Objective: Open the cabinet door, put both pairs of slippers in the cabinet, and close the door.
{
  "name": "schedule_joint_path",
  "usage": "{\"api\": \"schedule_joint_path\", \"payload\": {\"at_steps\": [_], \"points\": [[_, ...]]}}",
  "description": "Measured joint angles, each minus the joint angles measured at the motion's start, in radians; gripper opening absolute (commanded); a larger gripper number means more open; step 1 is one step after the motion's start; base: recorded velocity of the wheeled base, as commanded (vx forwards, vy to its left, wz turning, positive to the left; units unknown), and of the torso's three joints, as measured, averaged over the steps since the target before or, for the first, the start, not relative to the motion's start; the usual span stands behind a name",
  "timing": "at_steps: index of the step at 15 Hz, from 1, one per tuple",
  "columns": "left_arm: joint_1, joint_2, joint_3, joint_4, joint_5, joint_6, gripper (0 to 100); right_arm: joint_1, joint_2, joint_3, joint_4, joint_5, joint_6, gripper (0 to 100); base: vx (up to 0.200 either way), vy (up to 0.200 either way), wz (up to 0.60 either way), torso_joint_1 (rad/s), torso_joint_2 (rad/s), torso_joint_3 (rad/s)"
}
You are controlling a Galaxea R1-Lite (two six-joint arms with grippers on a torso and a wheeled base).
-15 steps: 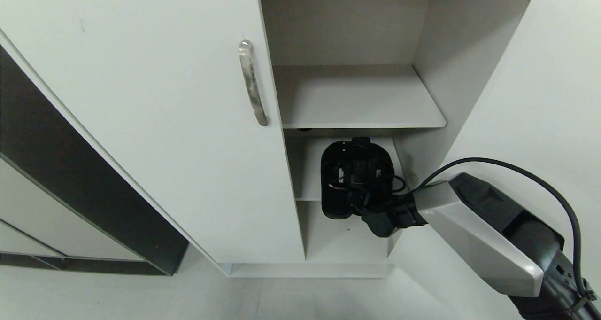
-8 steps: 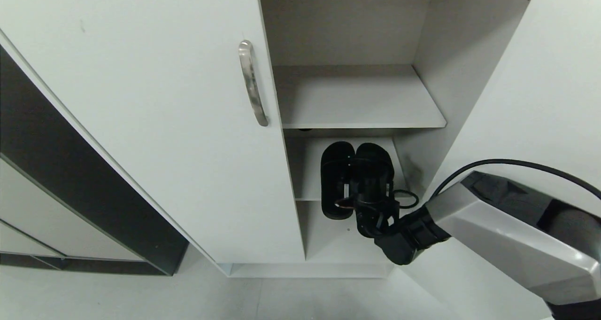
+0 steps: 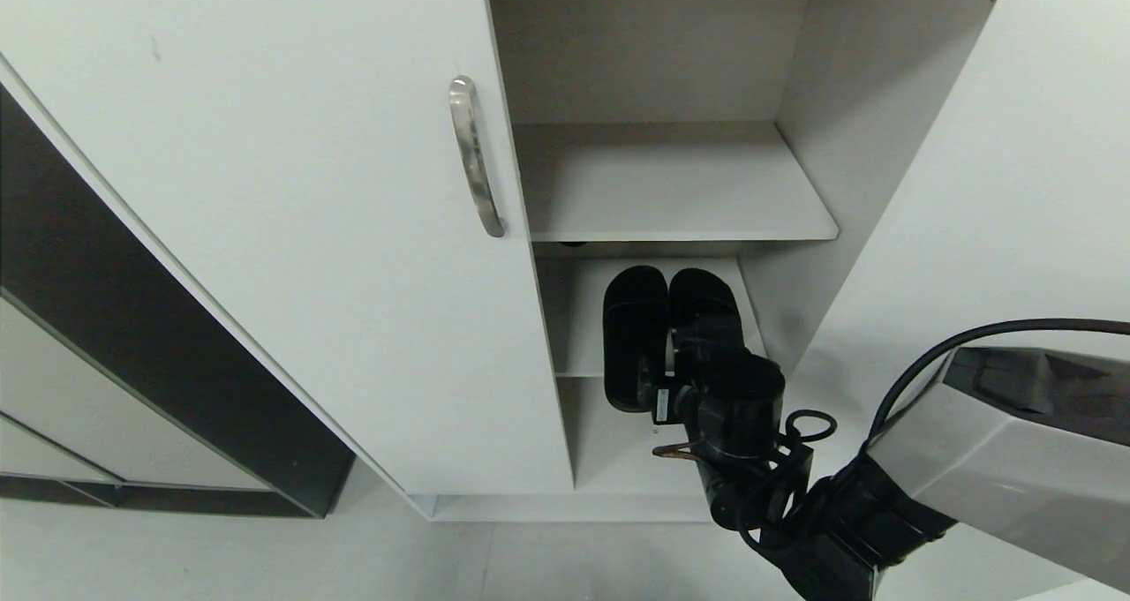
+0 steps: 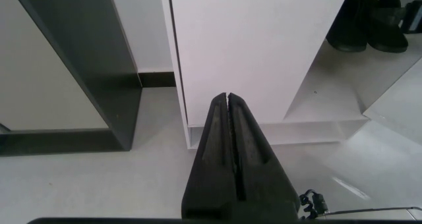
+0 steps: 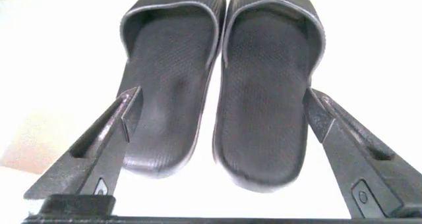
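Observation:
A pair of black slippers (image 3: 658, 319) lies side by side on the cabinet's middle shelf (image 3: 578, 319), heels toward the front edge. My right gripper (image 3: 697, 354) hangs just in front of the heels, open, with nothing between its fingers. In the right wrist view the two slippers (image 5: 217, 99) lie beyond my right gripper (image 5: 221, 95), with one finger (image 5: 109, 141) on each side of the pair and neither touching it. My left gripper (image 4: 227, 100) is shut and empty, low over the floor in front of the closed left door (image 4: 257, 46). The slippers (image 4: 369, 26) also show in the left wrist view.
The cabinet's right door (image 3: 1015, 186) stands open beside my right arm. The left door (image 3: 265, 230) with its metal handle (image 3: 475, 155) is closed. A bare upper shelf (image 3: 671, 182) sits above the slippers, and a bottom compartment (image 3: 627, 451) below them. Grey floor (image 3: 265, 548) lies in front.
My right gripper has drawn back out of the cabinet, toward me, away from the slippers. The slippers stay on the shelf. The left arm is unchanged.

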Motion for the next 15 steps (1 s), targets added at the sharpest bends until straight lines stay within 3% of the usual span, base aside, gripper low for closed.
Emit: {"api": "schedule_joint_path", "payload": {"at_steps": [9,15], "points": [[0.0,0.0,0.0,0.0,-0.001,0.001,0,0.014,-0.024,0.026,-0.007,0.001,0.001,100,-0.178,0.0,0.0,0.002,0.0,0.003],[0.0,0.0,0.0,0.0,0.001,-0.001,0,0.013,-0.026,0.033,-0.007,0.001,0.001,100,0.0,0.0,0.0,0.0,0.0,0.0]]}}
